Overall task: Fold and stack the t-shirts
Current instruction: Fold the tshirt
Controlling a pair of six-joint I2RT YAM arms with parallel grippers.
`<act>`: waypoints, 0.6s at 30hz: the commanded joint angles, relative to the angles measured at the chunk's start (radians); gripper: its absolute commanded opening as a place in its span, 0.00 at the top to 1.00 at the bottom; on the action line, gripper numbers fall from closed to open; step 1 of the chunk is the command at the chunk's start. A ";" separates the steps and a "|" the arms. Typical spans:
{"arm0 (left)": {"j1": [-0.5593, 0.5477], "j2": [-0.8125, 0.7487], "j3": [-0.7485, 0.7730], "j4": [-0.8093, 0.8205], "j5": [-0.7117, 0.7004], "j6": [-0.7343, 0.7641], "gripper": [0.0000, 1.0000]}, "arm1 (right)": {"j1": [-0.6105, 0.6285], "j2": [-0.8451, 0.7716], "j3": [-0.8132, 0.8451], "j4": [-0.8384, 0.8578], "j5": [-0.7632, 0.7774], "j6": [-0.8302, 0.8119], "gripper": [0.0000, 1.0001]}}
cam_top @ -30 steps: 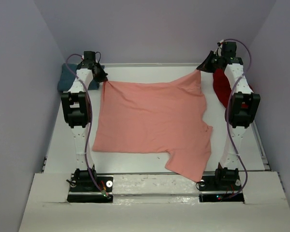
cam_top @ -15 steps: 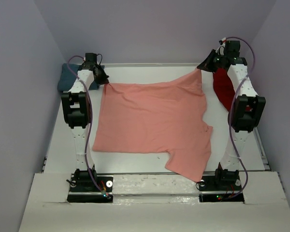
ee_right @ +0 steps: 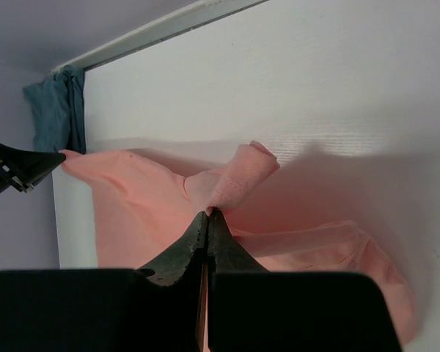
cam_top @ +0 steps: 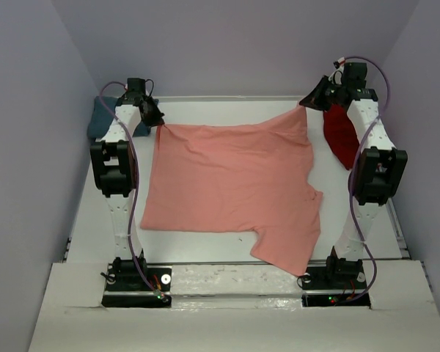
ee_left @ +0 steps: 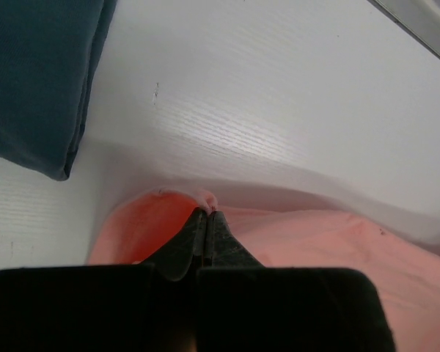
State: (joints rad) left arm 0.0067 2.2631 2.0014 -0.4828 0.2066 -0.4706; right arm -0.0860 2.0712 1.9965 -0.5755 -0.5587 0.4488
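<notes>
From above, the salmon-pink soft cotton short-sleeved t-shirt lies spread across the middle of the white table. The left gripper is clamped on its far left corner and the right gripper on its far right corner. The shirt's near right part reaches almost to the right arm's base. The teal blue-green cotton t-shirt lies folded in the far left corner behind the left arm, against the wall. The dark red cotton t-shirt lies at the far right, just beside the right arm. A bare strip of table runs along the far edge, and another down the left side.

In the left wrist view, the fingers are pressed together on a small pinch of pink hem. The teal shirt's folded edge is near on the left, and white board lies open ahead.

In the right wrist view, the closed fingertips hold a curled fold of pink cloth. The fabric stretches across to the left gripper's tip, with bare table beyond up to the back rim.
</notes>
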 commanded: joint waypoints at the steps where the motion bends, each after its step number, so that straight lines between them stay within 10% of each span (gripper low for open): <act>1: -0.002 -0.103 -0.027 -0.014 0.005 0.024 1.00 | -0.012 -0.094 -0.025 0.037 -0.018 -0.004 1.00; 18: -0.001 -0.137 -0.105 -0.030 0.002 0.033 1.00 | -0.012 -0.197 -0.116 0.037 -0.009 -0.007 1.00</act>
State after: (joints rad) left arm 0.0067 2.2124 1.9057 -0.4999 0.2016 -0.4538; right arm -0.0860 1.9430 1.9015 -0.5705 -0.5579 0.4484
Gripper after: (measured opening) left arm 0.014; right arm 0.013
